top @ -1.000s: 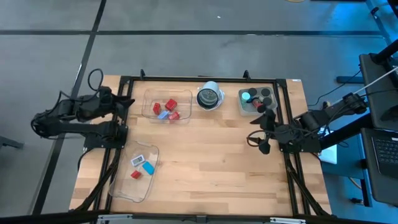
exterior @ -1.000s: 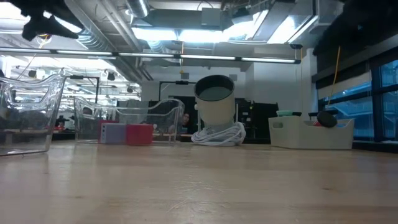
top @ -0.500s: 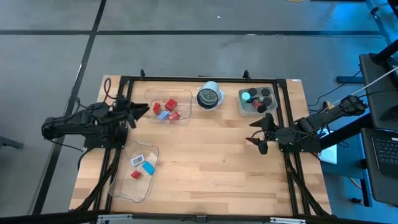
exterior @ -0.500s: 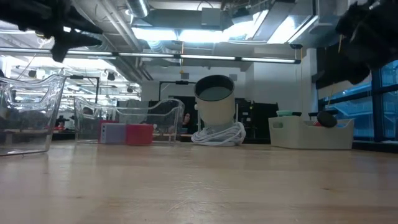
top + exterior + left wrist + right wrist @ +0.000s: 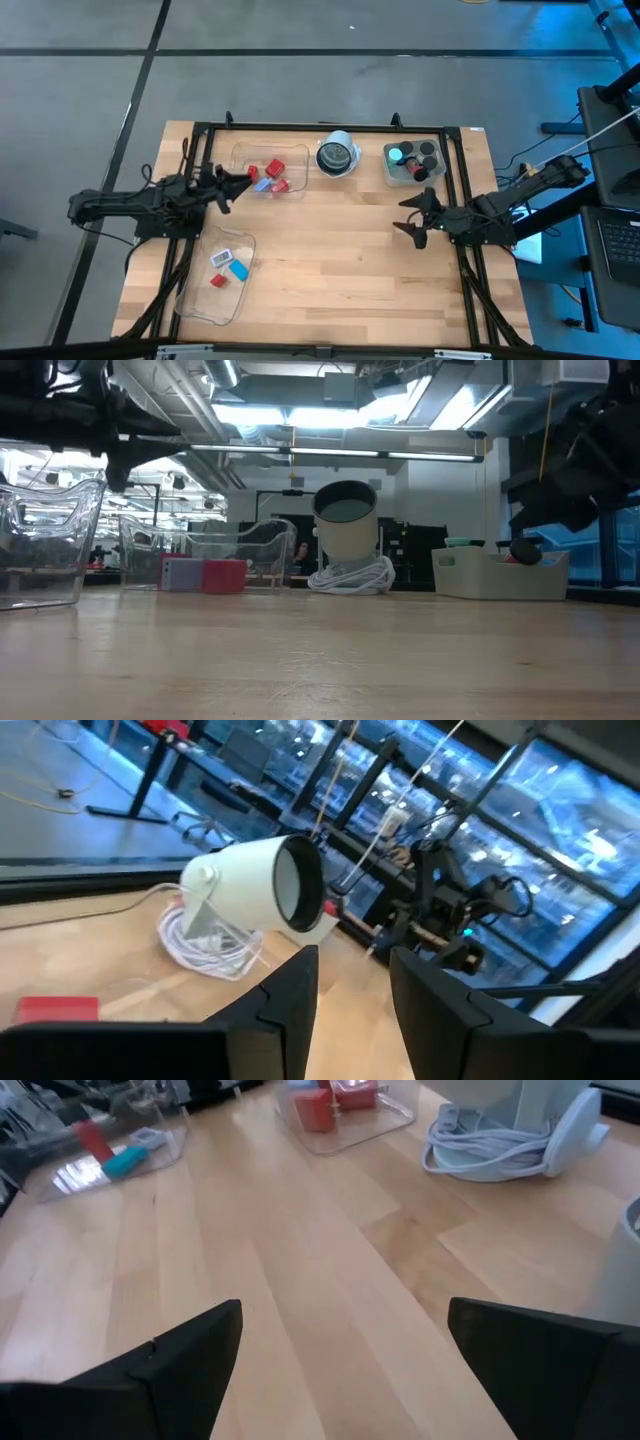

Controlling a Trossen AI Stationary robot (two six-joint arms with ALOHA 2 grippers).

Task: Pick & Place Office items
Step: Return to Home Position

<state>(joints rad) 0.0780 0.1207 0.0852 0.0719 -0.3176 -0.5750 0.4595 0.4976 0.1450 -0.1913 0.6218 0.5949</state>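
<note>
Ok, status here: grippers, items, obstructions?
Left gripper open, empty, near upper clear tray. Right gripper open, empty, over bare table. Office items in trays. Nothing in the way.

On the table, a tray holding office items sits left of the round lamp, a bin right; another tray lies nearer

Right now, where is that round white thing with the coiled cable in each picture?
High view: round white thing, middle of the table's far edge.
Low view: round white thing, centre, on its cable.
Left wrist view: round white thing, mid-picture, tilted.
Right wrist view: round white thing, cut off above its cable.
Landmark: clear tray of red blocks beside it.
</note>
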